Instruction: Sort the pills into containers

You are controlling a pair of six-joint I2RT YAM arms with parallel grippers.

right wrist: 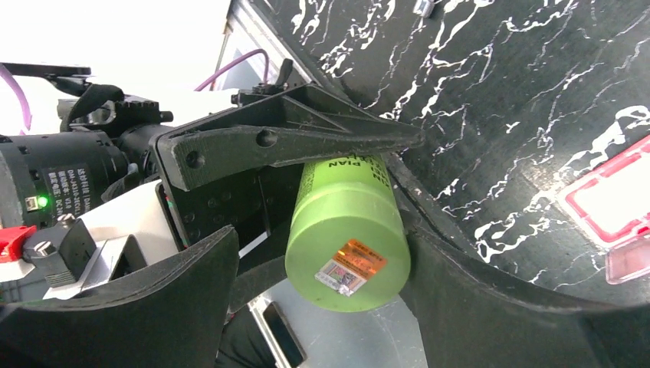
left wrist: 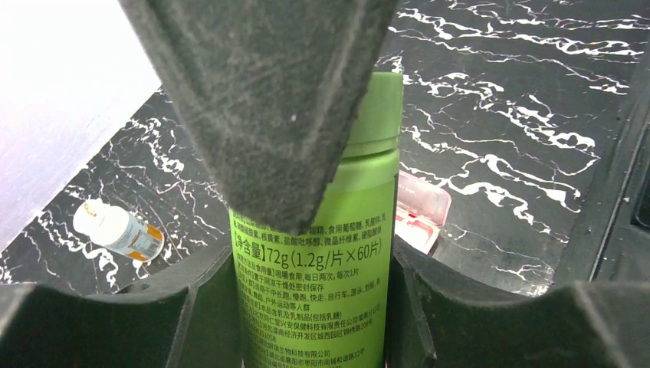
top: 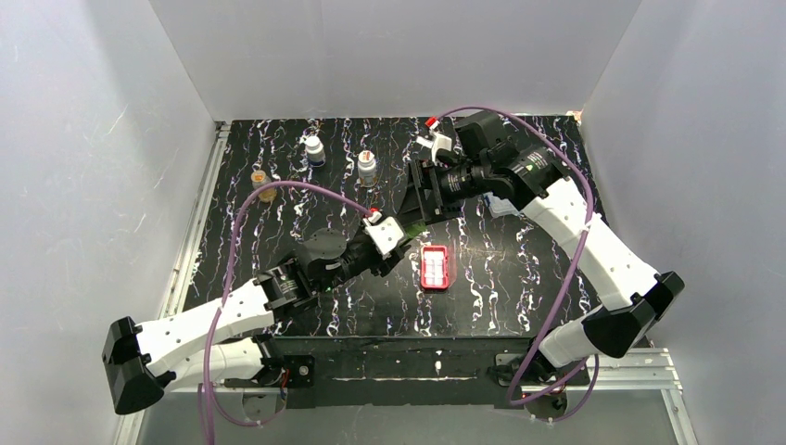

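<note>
Nearest the arm bases, the black white-veined tabletop (top: 519,297) offers open room on the right side. From the near left, the left gripper (left wrist: 314,307) reaches toward the middle. Its fingers are closed snugly on the body of a bright green cylindrical plastic bottle (left wrist: 322,253), held off the table with the cap pointing away, probably so the other arm can work the cap. Just beside it, to the right, the small flat red pill case (top: 434,267) lies on the table with its whitish compartments (right wrist: 609,201) exposed, close enough for pouring. Beyond, the right gripper (right wrist: 322,230) straddles the bottle's cap end, fingers spread wide with a gap showing on one side, gripping nothing. The two grippers crowd each other, so closing here likely calls for care. Farther back stand a dark-bottomed white bottle (top: 314,148), a second white bottle (top: 368,167) and a small amber bottle (top: 265,187), well apart from the handover and toward the far edge.
</note>
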